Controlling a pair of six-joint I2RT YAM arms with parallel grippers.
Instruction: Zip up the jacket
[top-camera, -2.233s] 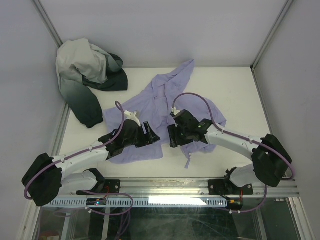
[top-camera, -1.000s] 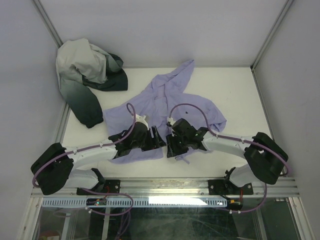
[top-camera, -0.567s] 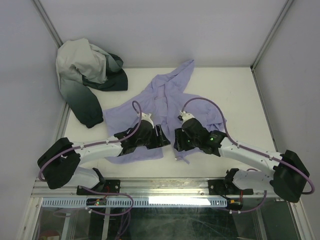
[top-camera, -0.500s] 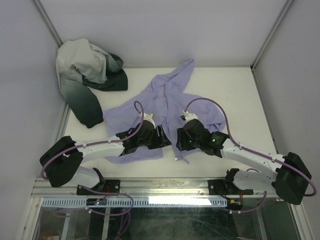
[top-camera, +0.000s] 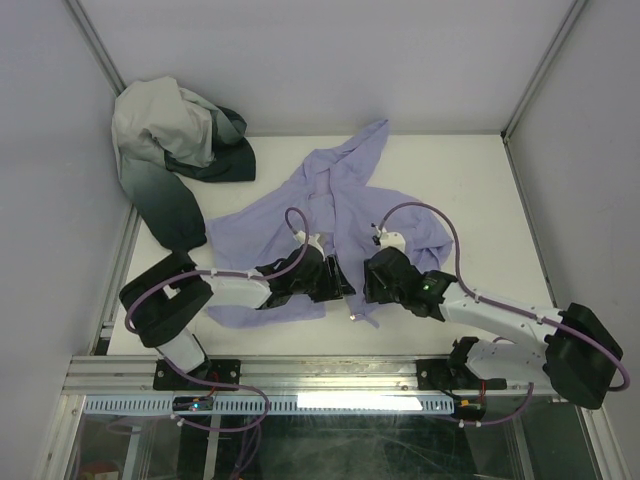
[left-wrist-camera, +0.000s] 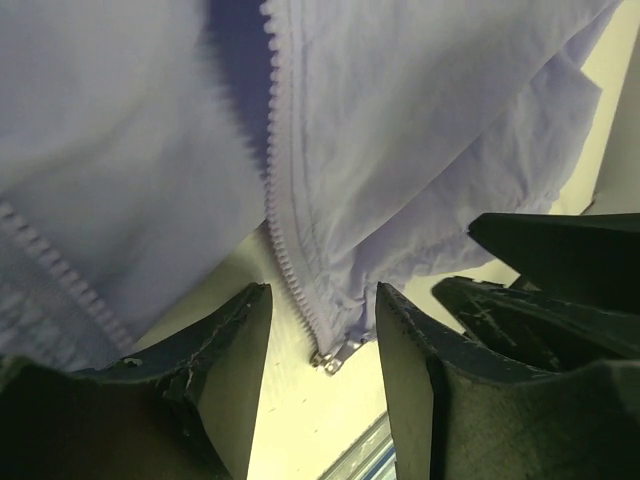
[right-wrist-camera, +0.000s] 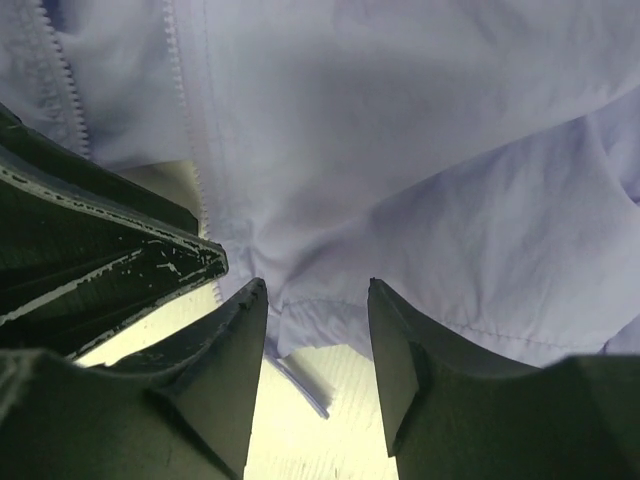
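Note:
The lavender jacket (top-camera: 345, 195) lies spread on the white table, front open, wrinkled. My left gripper (top-camera: 340, 283) is open at the bottom hem. In the left wrist view its jaws (left-wrist-camera: 320, 340) straddle the lower end of a zipper track (left-wrist-camera: 285, 230) with a small metal zipper piece (left-wrist-camera: 330, 357) on the table between them. My right gripper (top-camera: 366, 290) is open right beside it. In the right wrist view its jaws (right-wrist-camera: 318, 335) straddle the hem corner of the jacket (right-wrist-camera: 400, 180), with a thin strap end (right-wrist-camera: 300, 380) on the table. Neither holds anything.
A white-and-dark-green garment (top-camera: 175, 150) is heaped at the back left corner against the wall. Enclosure walls stand on the left, back and right. The table's metal front rail (top-camera: 330, 375) runs just below the grippers.
Both grippers have moved rightward at the jacket's bottom hem. The left arm has stretched rightward, the right gripper has moved slightly right and forward. The jacket's lower flap has shifted a little.

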